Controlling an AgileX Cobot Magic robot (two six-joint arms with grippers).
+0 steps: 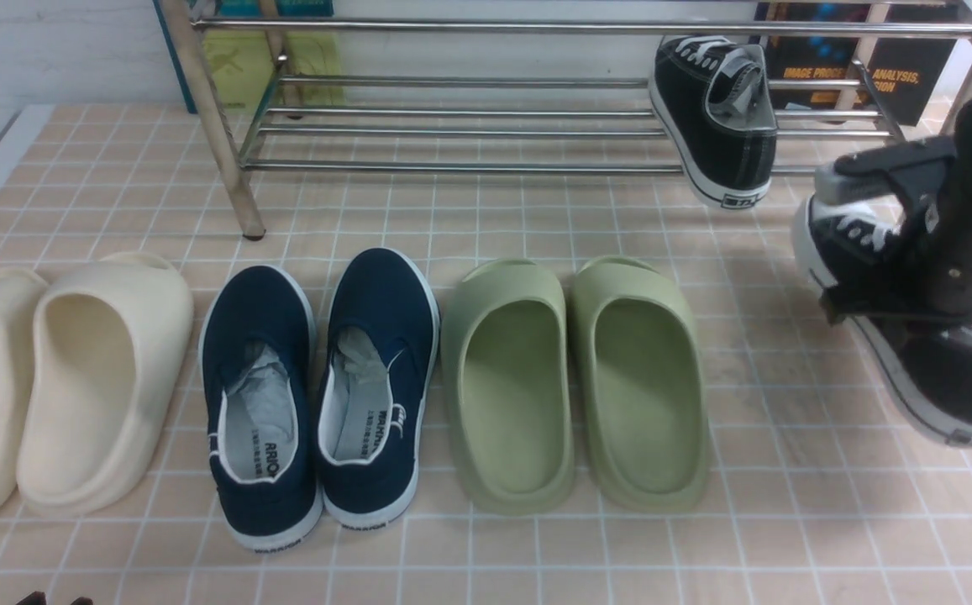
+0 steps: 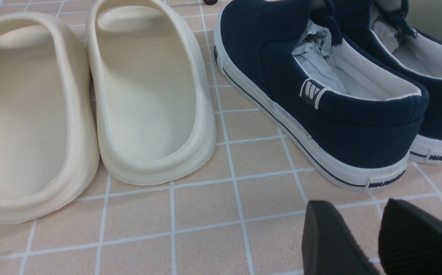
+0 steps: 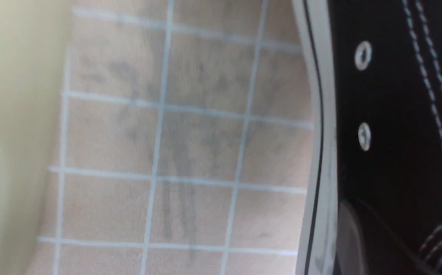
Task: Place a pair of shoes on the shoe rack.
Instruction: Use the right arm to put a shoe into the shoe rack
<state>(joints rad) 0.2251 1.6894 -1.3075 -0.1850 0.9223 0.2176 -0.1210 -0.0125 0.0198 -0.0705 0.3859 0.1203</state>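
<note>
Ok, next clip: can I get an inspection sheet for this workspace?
Surface: peach tiled floor, with grey scuffs in places.
Job's things: one black sneaker on the shoe rack, lower tier, heel overhanging; second black sneaker off the rack at the right.
Clutter: cream slides, navy slip-ons and green slides in a row on the floor.
Grippers: right gripper shut on the second black sneaker; left gripper open, empty, near the navy slip-ons.
Cables: nothing seen.
Surroundings: white wall; dark book and green book behind the rack.
</note>
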